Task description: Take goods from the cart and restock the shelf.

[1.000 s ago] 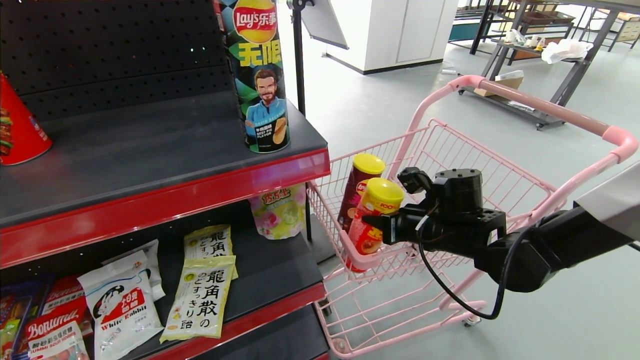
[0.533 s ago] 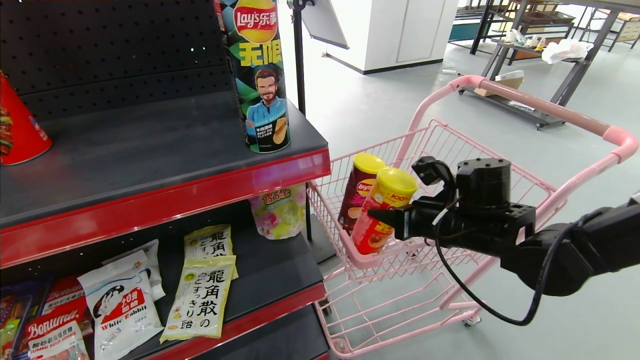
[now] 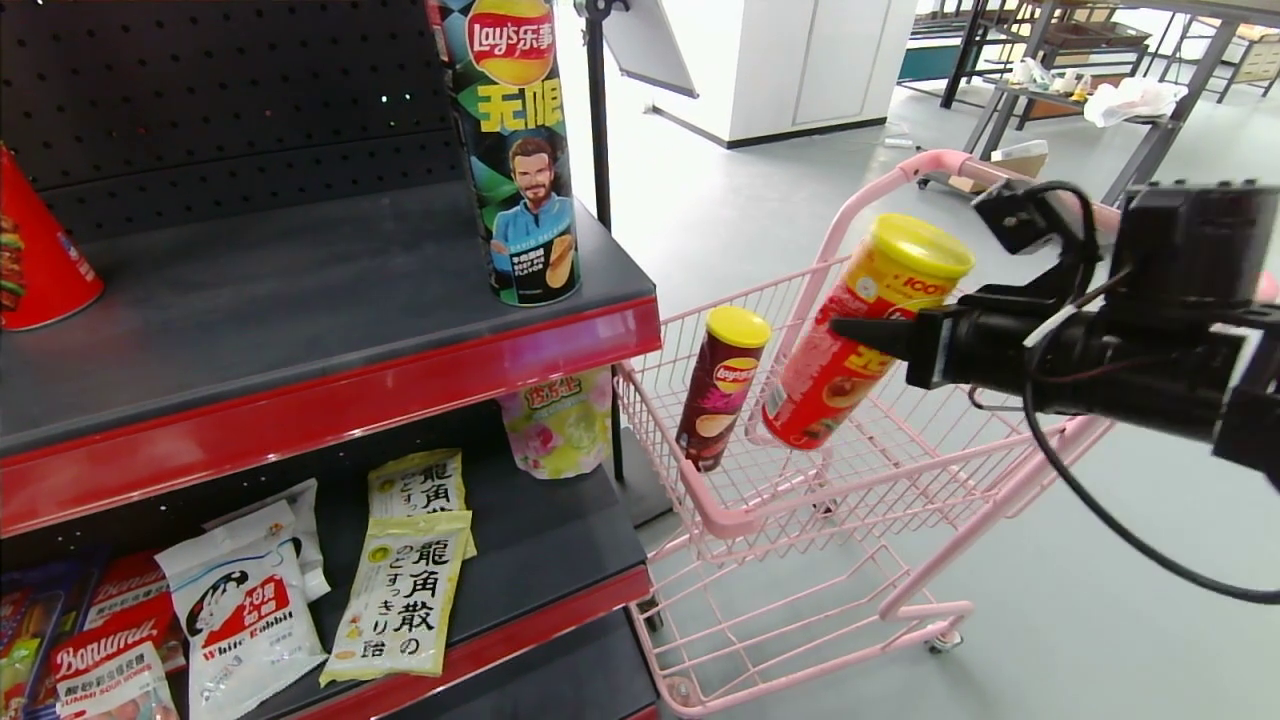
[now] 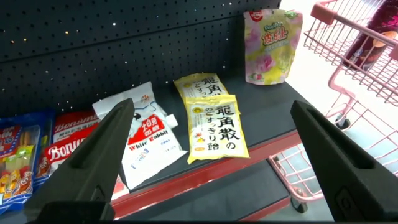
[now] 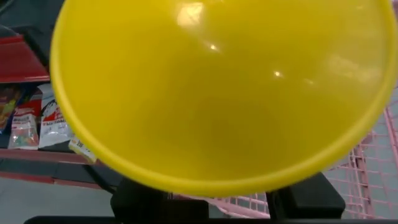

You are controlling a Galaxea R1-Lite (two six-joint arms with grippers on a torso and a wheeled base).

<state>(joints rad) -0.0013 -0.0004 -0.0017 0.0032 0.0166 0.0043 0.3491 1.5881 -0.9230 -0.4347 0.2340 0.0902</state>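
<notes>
Left hand hangs wide open and empty over the lower shelf. A maroon can leans in the pink cart. Right hand is clamped round the tilted red can, clear above the basket.

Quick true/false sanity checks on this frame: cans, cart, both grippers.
1. The right gripper holds the red can tilted. True.
2. The cart holds no can. False: a maroon can leans inside its basket.
3. The tall green can lies flat on the upper shelf. False: it stands upright near the shelf's edge.
4. The left gripper has its fingers open, facing the snack bags on the lower shelf. True.
</notes>
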